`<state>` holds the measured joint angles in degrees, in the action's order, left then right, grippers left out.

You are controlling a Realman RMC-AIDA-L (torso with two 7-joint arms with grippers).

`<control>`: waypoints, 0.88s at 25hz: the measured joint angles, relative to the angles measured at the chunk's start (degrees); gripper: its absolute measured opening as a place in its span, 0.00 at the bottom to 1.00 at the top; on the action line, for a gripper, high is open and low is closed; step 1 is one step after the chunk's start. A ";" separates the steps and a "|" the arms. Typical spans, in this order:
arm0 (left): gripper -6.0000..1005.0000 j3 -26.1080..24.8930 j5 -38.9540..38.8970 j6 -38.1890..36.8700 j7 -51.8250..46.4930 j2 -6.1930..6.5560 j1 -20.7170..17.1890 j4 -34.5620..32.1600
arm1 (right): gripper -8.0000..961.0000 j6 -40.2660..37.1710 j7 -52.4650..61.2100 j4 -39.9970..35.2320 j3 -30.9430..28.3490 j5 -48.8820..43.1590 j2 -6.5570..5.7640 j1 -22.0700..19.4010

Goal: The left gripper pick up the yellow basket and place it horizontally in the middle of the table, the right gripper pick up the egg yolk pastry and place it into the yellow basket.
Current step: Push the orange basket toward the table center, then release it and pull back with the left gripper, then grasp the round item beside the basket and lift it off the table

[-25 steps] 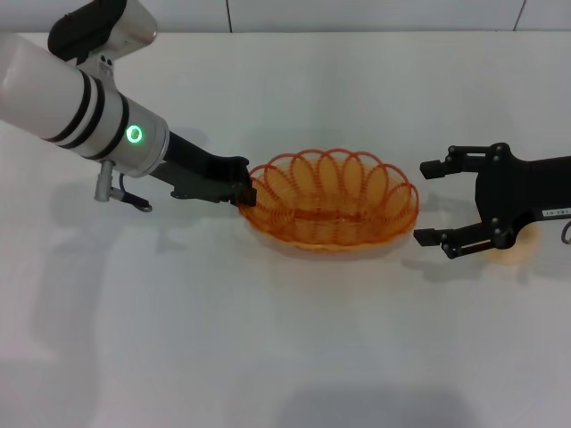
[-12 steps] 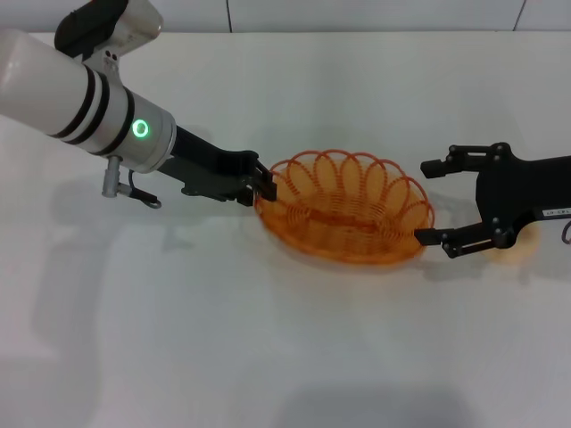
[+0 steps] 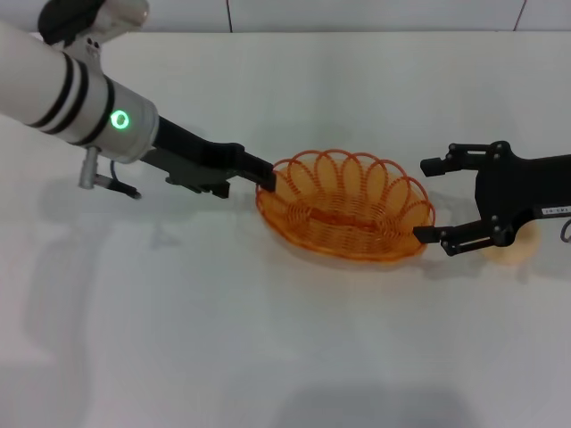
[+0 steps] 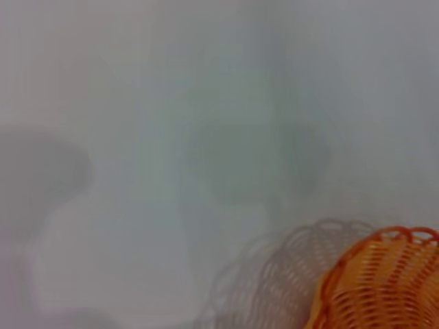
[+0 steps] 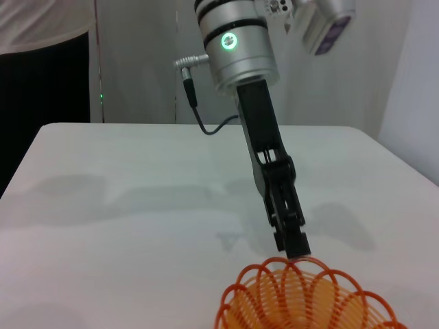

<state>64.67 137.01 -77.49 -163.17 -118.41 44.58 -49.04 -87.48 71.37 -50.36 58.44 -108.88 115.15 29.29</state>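
The yellow basket (image 3: 343,218) rests flat on the white table (image 3: 268,348) near its middle. My left gripper (image 3: 266,183) is opening at the basket's left rim; the right wrist view shows its fingers (image 5: 295,243) at a rim loop of the basket (image 5: 302,301). The left wrist view shows one end of the basket (image 4: 384,281). My right gripper (image 3: 421,201) is open and empty, its fingertips just off the basket's right rim. The egg yolk pastry (image 3: 520,249) lies on the table at the right, mostly hidden under the right gripper's body.
The table's far edge meets a white wall (image 3: 357,13) at the back. White tabletop stretches in front of the basket and to its left.
The left gripper dragged the basket a little to the right, close to the right gripper's fingertips. Then the left arm rose a little while the basket stayed put. The right arm has not moved.
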 joint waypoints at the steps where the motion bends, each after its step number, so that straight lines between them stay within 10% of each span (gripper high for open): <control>1: 0.62 -0.01 -0.03 -0.23 0.34 0.02 -0.22 -0.56 | 0.91 -0.01 0.11 0.03 -0.08 0.02 0.02 -0.01; 9: 0.87 -0.18 -2.94 -2.47 17.77 0.18 -6.44 -9.87 | 0.91 0.19 3.68 -0.48 -0.32 0.22 -0.01 -0.92; 22: 0.87 -12.12 -15.25 -11.45 59.34 1.08 -14.46 -10.38 | 0.91 0.82 9.57 -1.42 -0.32 -0.41 -0.28 -2.43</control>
<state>52.55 121.76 -88.95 -103.83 -117.33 30.12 -59.42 -86.66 80.94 -51.78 58.12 -109.29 114.87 26.86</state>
